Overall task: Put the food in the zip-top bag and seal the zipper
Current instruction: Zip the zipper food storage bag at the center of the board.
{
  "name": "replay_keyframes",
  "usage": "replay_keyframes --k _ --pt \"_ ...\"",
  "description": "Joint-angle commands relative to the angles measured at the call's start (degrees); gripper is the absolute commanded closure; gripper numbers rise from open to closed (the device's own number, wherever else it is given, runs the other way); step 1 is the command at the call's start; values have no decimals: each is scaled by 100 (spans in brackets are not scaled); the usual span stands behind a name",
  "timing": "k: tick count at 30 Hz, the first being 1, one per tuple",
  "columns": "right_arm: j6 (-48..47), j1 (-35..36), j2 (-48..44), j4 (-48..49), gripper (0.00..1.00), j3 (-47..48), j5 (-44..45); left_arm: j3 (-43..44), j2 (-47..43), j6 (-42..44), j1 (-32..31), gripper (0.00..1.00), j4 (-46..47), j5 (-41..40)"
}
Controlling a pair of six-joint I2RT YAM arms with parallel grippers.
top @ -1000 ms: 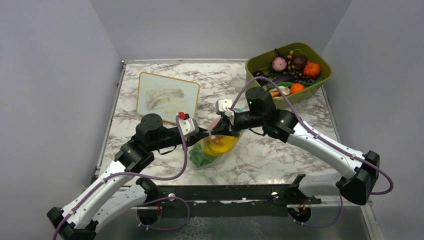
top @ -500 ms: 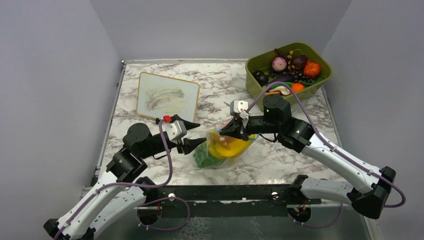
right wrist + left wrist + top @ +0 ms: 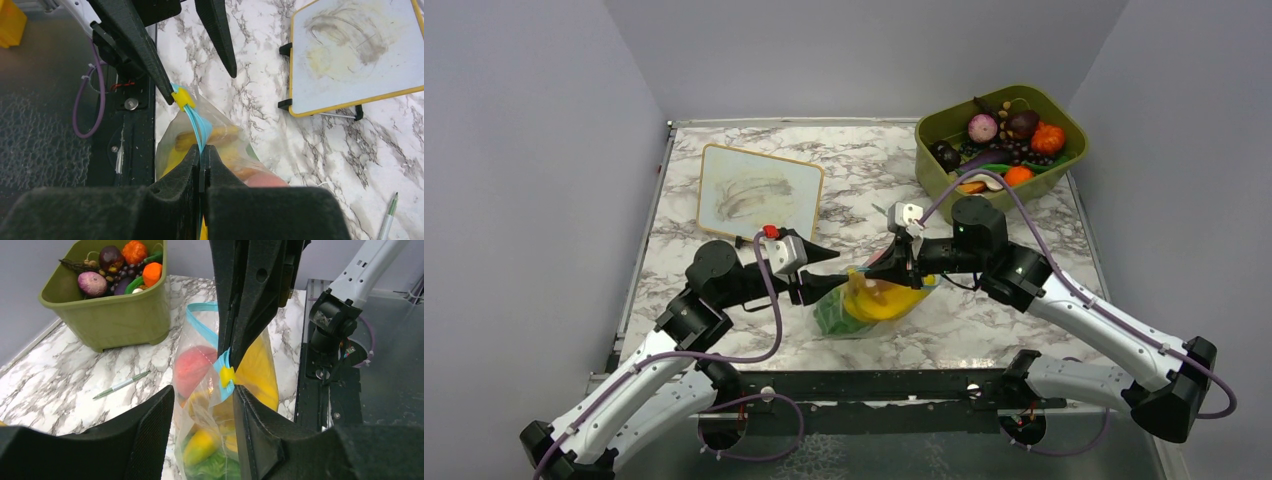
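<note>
The zip-top bag [image 3: 869, 305] hangs over the marble table's near middle. My right gripper [image 3: 876, 272] is shut on the teal zipper [image 3: 196, 122], which rises out of its closed pads [image 3: 192, 165]. Food shows through the clear plastic: a yellow piece [image 3: 879, 300], green lettuce [image 3: 832, 316] and a pink-red piece [image 3: 192, 370]. A yellow slider [image 3: 227, 376] sits on the zipper's end. My left gripper [image 3: 202, 390] is open. One fingertip is right at the slider; the other is off over open marble. From above, the left gripper [image 3: 837, 270] is at the bag's left edge.
An olive-green tub [image 3: 1034, 185] of other toy produce stands at the back right. A wood-framed white board [image 3: 759, 195] lies at the back left. A green pen [image 3: 121, 385] lies on the marble between tub and bag. The black base rail [image 3: 874, 385] runs along the near edge.
My left gripper opened, drew back to the left, then came forward to the bag's end. The right gripper carried the bag slightly to the right and stays shut.
</note>
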Motion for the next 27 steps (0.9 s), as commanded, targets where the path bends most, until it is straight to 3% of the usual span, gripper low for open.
replay_keyframes --k 1,15,20,25,27 --pt "199 -4 -212 670 99 -81 -226 -48 -68 31 11 52 204 389" --pt "506 -4 -222 788 99 -168 -298 -409 -251 65 11 55 499 596" --pt "554 -4 -218 840 99 -199 -335 -433 -118 8 9 70 670 745" --pt "576 -4 -241 859 99 -274 -367 -531 -174 17 11 100 745 746" --pt "581 -4 -248 854 99 -308 -398 -535 -198 32 15 100 720 746"
